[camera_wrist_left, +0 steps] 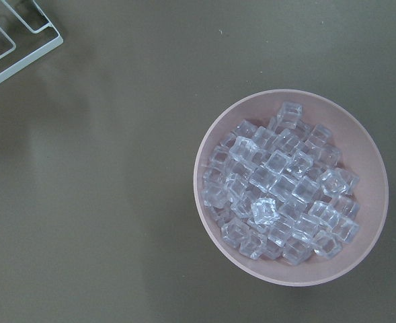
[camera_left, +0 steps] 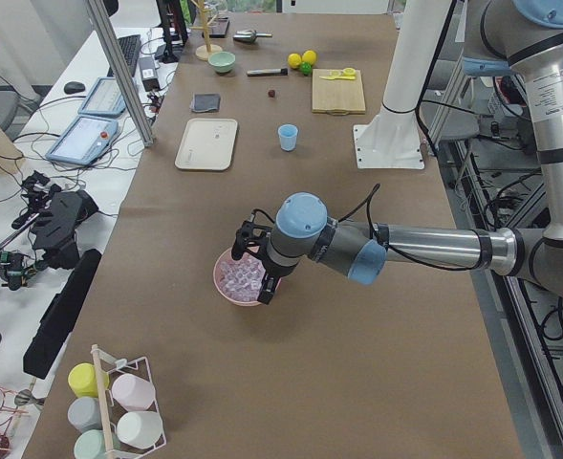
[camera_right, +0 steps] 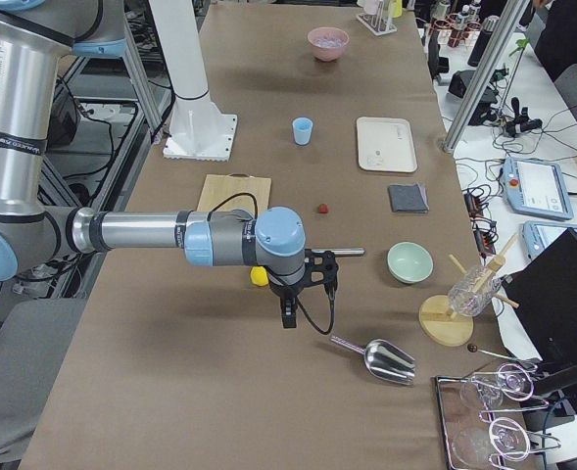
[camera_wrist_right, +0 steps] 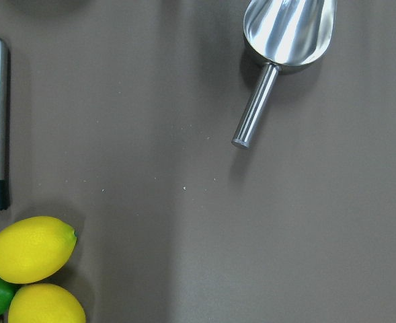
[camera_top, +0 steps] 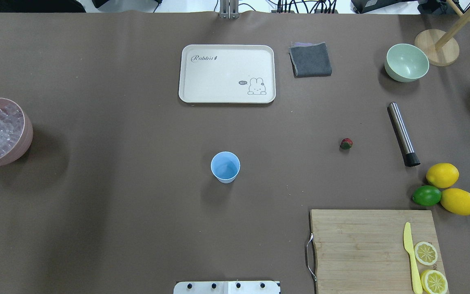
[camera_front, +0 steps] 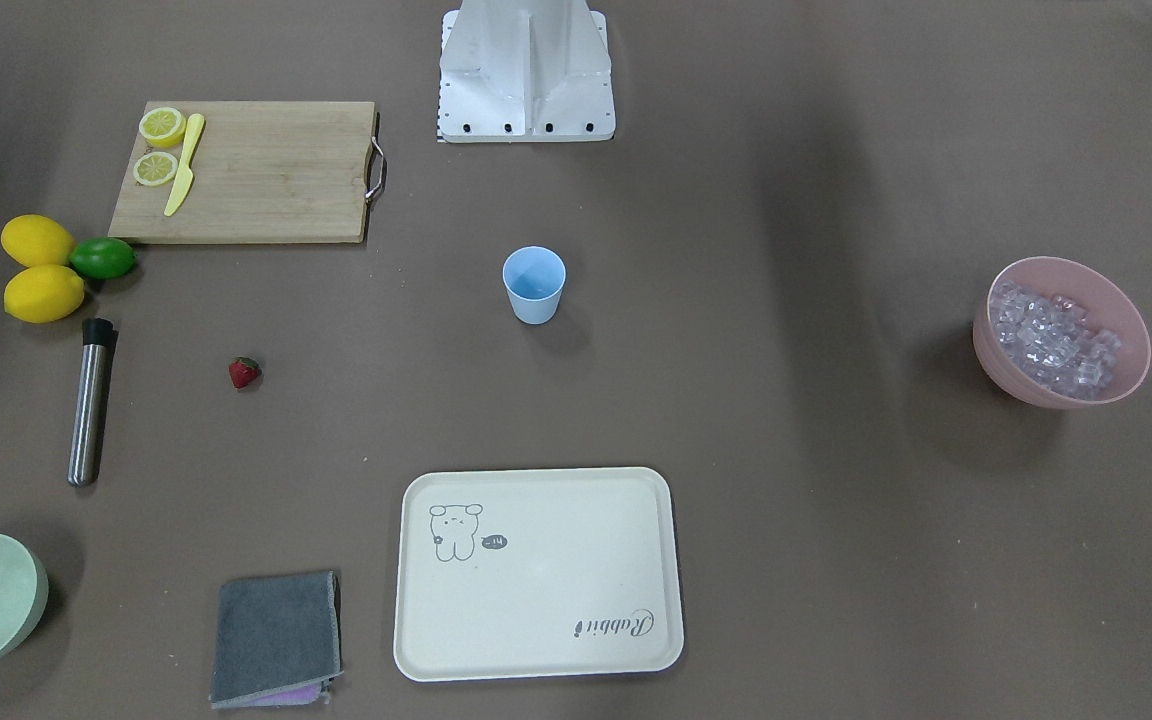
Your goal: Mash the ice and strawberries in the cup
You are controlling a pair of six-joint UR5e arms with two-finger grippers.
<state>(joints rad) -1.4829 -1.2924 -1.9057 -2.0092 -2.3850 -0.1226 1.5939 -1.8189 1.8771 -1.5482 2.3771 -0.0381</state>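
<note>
The light blue cup [camera_front: 534, 284] stands upright and empty mid-table; it also shows in the overhead view [camera_top: 225, 166]. The red strawberry [camera_front: 244, 372] lies alone on the mat, right of the cup in the overhead view [camera_top: 346, 143]. The ice [camera_wrist_left: 278, 182] fills a pink bowl [camera_front: 1131, 330] at the table's left end. My left gripper [camera_left: 255, 266] hovers above that bowl. My right gripper [camera_right: 311, 294] hovers over bare mat near the lemons. Both show only in the side views, and both are open.
A steel muddler [camera_top: 402, 132] and a metal scoop [camera_wrist_right: 285, 40] lie at the right end. Two lemons [camera_top: 442, 174] and a lime [camera_top: 426, 195] sit beside a cutting board [camera_top: 361, 245] with knife and lemon slices. A cream tray [camera_top: 227, 73], grey cloth [camera_top: 310, 60] and green bowl [camera_top: 406, 62] line the far side.
</note>
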